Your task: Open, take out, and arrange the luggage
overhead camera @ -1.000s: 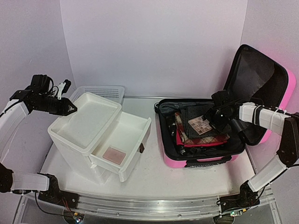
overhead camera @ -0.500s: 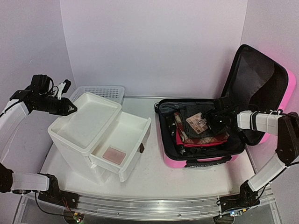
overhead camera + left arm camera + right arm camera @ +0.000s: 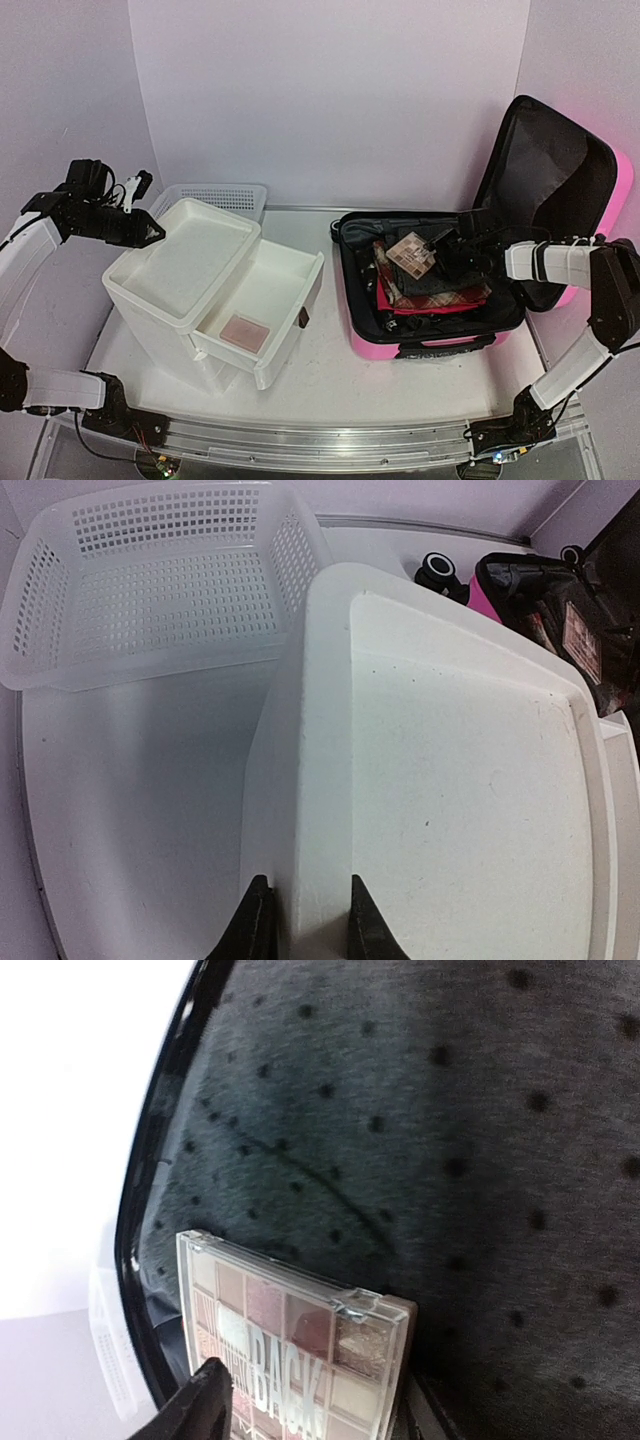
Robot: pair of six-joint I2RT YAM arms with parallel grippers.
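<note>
Luggage (image 3: 362, 340) sits open on the right half of the table (image 3: 330, 385). Its pink shell lies flat, its black-lined lid stands up against the right wall, and its long axis runs away from the arm bases.

Right gripper (image 3: 432, 250) is down inside the shell, reaching in from the lid side. It is still part open at an eyeshadow palette (image 3: 412, 252): the wrist view shows the palette standing on edge, with one dark fingertip (image 3: 205, 1400) against its lower corner. From above, the palette sits tilted on a diagonal, just on the table-centre side of the claw and over the clothes.

Under it lie a grey dotted cloth (image 3: 460, 1160), a plaid fold (image 3: 445, 295) and a red piece (image 3: 385, 285), all inside the shell.

Everything turns on one relation. The white drawer unit (image 3: 185, 260) lies well apart to the left, across bare table, so the palette has to clear the suitcase's left rim before it goes anywhere.

The right arm is plainly the nearer one. Left gripper (image 3: 148, 232) is far from the luggage, its two fingers pressed on either side of the drawer unit's back-left rim, steadying it by the look of things.

The lower drawer (image 3: 275, 275) is pulled out toward the suitcase and holds one flat pinkish square (image 3: 245, 330). Behind the unit sits the white mesh basket (image 3: 150, 580), with nothing showing in it.
</note>
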